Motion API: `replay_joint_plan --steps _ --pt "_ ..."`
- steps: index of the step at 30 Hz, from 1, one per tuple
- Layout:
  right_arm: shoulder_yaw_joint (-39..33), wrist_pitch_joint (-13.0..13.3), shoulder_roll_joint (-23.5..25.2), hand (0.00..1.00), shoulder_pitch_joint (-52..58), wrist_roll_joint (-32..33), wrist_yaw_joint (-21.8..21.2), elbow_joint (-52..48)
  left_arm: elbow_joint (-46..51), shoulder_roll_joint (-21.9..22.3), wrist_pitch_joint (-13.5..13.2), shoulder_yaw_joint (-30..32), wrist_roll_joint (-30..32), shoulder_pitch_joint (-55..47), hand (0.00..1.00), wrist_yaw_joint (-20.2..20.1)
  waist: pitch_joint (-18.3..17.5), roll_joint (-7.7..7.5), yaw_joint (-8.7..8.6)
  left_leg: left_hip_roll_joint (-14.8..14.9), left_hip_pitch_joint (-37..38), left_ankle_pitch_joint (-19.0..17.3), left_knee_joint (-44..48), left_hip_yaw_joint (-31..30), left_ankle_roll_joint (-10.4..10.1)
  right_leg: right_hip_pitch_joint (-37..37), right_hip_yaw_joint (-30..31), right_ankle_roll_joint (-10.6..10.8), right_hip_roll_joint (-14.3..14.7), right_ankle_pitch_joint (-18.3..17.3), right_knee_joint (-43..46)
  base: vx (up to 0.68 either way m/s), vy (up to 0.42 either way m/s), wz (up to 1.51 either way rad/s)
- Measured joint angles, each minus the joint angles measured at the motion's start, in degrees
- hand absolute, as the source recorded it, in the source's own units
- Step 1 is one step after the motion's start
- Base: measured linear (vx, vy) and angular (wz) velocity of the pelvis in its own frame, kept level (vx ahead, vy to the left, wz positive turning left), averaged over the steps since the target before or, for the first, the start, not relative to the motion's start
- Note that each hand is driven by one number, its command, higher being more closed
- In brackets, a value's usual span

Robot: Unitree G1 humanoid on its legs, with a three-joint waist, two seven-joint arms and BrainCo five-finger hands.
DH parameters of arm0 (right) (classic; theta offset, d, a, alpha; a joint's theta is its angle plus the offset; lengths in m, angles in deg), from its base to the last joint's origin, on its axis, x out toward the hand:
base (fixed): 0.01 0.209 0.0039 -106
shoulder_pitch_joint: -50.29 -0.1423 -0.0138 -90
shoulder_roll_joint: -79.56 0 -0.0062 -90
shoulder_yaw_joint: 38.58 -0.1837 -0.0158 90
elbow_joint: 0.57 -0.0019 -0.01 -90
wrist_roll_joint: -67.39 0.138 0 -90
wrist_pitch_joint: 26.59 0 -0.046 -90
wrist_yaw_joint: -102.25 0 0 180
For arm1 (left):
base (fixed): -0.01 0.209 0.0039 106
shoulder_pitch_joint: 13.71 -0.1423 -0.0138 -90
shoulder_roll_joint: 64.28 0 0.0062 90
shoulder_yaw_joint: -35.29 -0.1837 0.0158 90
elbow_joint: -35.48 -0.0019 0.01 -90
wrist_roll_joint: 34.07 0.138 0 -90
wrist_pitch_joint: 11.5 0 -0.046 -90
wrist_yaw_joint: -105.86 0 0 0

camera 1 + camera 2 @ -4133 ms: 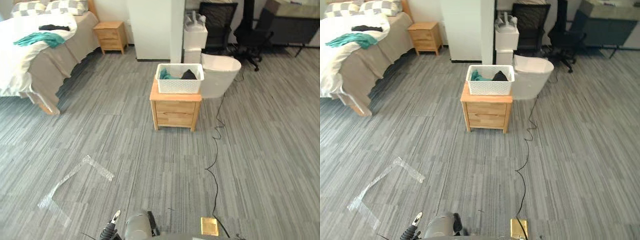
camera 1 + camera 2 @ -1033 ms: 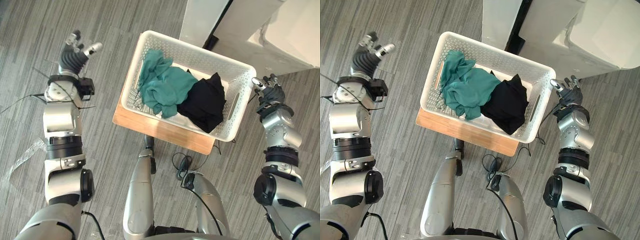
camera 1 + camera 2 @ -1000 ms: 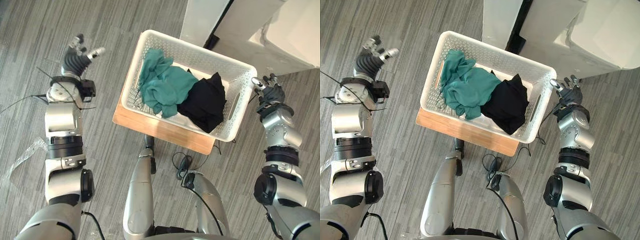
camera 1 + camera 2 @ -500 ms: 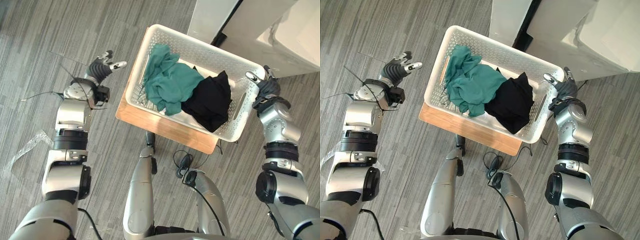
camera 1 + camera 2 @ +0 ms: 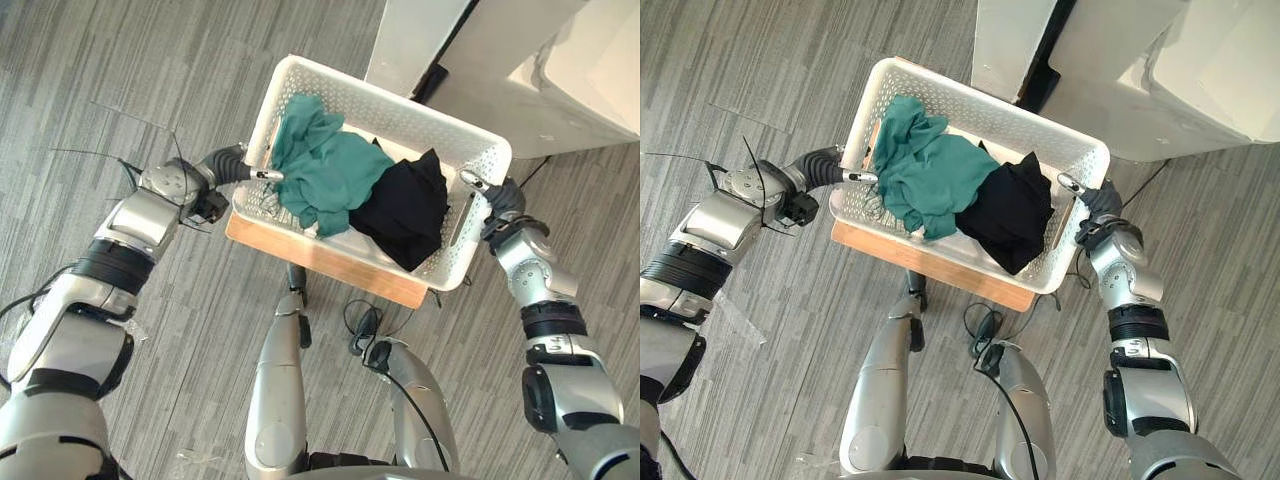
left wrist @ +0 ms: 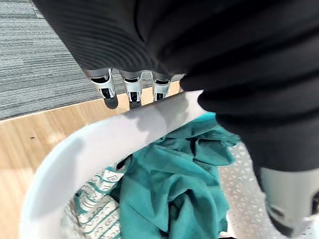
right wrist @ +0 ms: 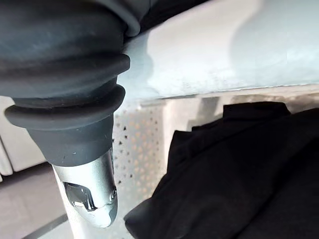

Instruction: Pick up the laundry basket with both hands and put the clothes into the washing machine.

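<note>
Closest to me is the wooden nightstand [image 5: 330, 264], and the laundry basket [image 5: 400, 110] sits on top of it, resting flat and turned a little askew to the nightstand's edges. It is a white plastic basket, oblong, with a thick rolled rim, walls pierced all over with small holes, and a slot handle cut into each short end.

At the nightstand's left end I have my left hand [image 5: 228, 165] over the basket's short rim. In the left wrist view the fingers [image 6: 132, 90] run straight down outside the wall and the thumb hangs inside, apart from the plastic, so the hand straddles the rim without closing on it.

At the nightstand's right end my right hand [image 5: 497, 200] is at the opposite short rim. The right wrist view shows the thumb inside, beside the perforated wall, with the rim passing under the dark cover. I cannot tell whether this hand has taken hold.

Inside the basket, a crumpled teal garment [image 5: 325, 175] fills the half toward the nightstand's left end, lying on a white cloth with a teal pattern [image 6: 94, 214]. A black garment [image 5: 405, 205] is heaped in the other half, touching the teal one.

Beyond the nightstand's far right corner stand a white upright panel [image 5: 420, 35] and a white rounded appliance [image 5: 590, 70], both on grey striped carpet [image 5: 150, 80].
</note>
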Motion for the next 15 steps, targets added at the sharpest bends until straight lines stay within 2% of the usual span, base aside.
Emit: replay_joint_plan --steps 5,8,12,15 --pt "1.2 0.0 0.2 0.00 0.5 0.0 -0.5 -0.2 -1.2 0.9 -0.3 -1.2 11.0 0.2 0.00 -0.7 -0.1 -0.11 -0.62 0.0 0.3 0.3 -0.1 0.4 0.1 0.0 0.0 0.0 0.0 0.0 -0.1 0.04 -0.045 -0.03" --pt "0.8 0.0 1.1 0.00 1.9 0.0 -0.6 -0.8 -1.4 2.4 -0.3 -0.8 20.8 0.0 0.00 -0.6 -0.3 -0.61 -0.71 -0.1 0.8 0.9 -1.0 0.7 0.0 0.0 0.2 0.0 -0.1 0.0 -0.4 0.02 -0.044 -0.03" --pt "-0.8 -0.6 2.4 0.00 3.4 -0.9 0.2 -2.7 -1.5 4.7 0.3 1.2 26.3 -0.1 0.00 -0.3 -0.3 -0.78 -1.12 -0.3 0.9 1.3 -1.5 0.8 0.1 -0.1 0.2 0.0 -0.2 0.0 -0.6 0.01 -0.018 0.00" --pt "-3.4 -1.9 3.8 0.00 4.2 -5.5 0.6 -4.8 -1.6 8.1 1.5 5.0 30.0 -0.2 0.00 1.0 -0.3 -0.79 -1.20 -0.4 0.9 1.7 -2.0 0.9 0.2 -0.3 0.2 -0.2 -0.2 0.1 -0.7 0.00 0.000 0.00"
